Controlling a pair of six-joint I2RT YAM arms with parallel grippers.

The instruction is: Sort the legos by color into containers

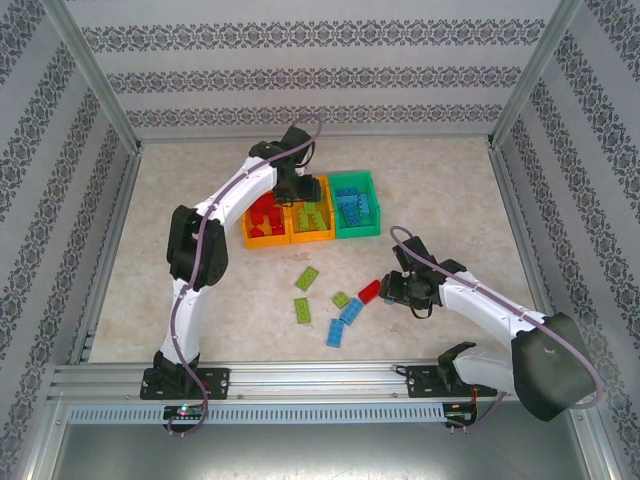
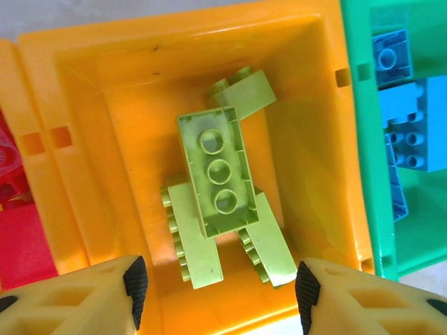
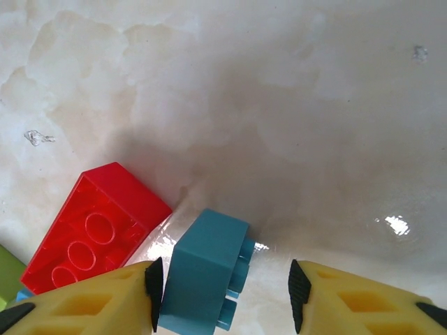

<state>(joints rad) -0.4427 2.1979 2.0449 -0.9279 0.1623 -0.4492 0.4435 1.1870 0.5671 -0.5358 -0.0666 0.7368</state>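
A heap of lime green legos (image 2: 216, 174) lies in the middle orange bin (image 2: 293, 139), seen through the left wrist camera. The left pincer (image 2: 221, 286) hangs over the bin's far part, its black pads (image 2: 135, 279) spread wide with nothing between them. The same close view catches blue legos (image 2: 412, 118) in the green bin (image 2: 356, 139) at the right edge of the frame and red legos (image 2: 21, 237) at the far left.

The overhead camera sets the wider scene. The three bins stand side by side in a row at upper centre of the tabletop (image 1: 450, 200), the other orange bin (image 1: 265, 241) on the left. Loose bricks (image 1: 335, 333) in green, blue and red lie scattered below the bins at centre frame. The right pincer (image 1: 392, 288) sits low at the right end of that scatter.

Its wrist camera shows what the overhead does not. A blue brick (image 3: 206, 279) stands between the parted pads, just beside the left-of-frame pad (image 3: 154, 289) and apart from the other. A red brick (image 3: 98, 230) lies just to its left.
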